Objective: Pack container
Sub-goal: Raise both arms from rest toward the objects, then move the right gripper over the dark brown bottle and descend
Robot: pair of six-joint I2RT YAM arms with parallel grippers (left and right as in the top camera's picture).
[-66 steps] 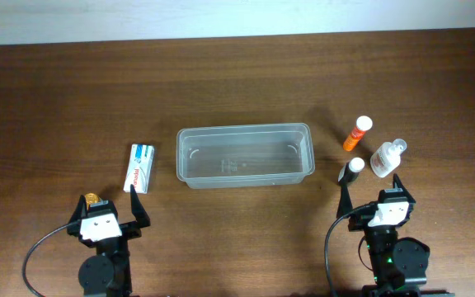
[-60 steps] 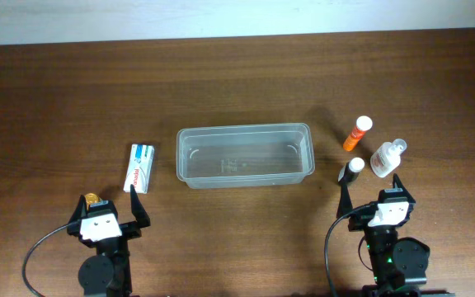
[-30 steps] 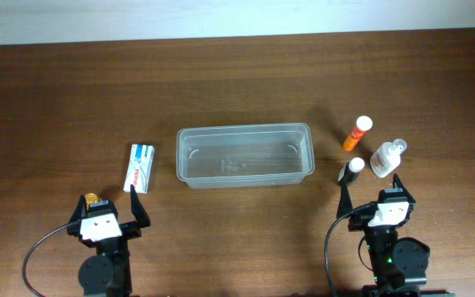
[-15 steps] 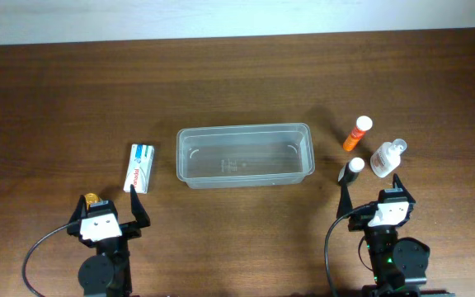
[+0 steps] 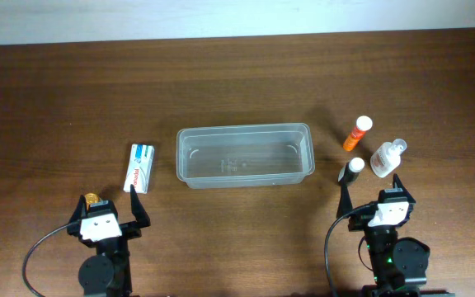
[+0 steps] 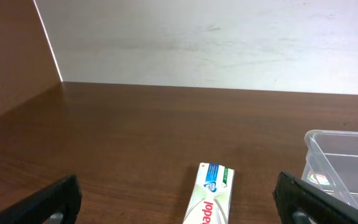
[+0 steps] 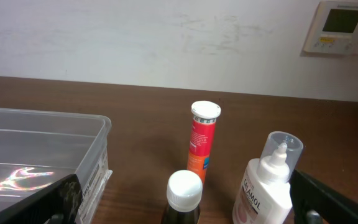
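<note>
Wide open at the left gripper, with nothing held between the two dark fingers. Just ahead of it, a little toward its right finger: a white toothpaste box with blue and green print, lying flat on the dark wooden table, long side pointing away from the gripper. Whether touching the finger tip, cannot tell. Further ahead and to the right of this gripper: the clear plastic container, a shallow rectangular tub with rounded corners, standing open side up, with nothing inside. Near the toothpaste box, but apart from it.

Equally wide open at the right gripper, holding nothing. Close in front, between its fingers and slightly toward the left one: a small dark bottle with a white cap, standing upright. Ahead and to the right of that: a white bottle labelled CALAMOL, upright. Further ahead, behind the dark bottle: an orange tube with a white cap, upright as well. Ahead and to the left of this gripper: the same container, short end wall turned to the bottles, apart from all three. High on the far wall, to the right: a white thermostat.
</note>
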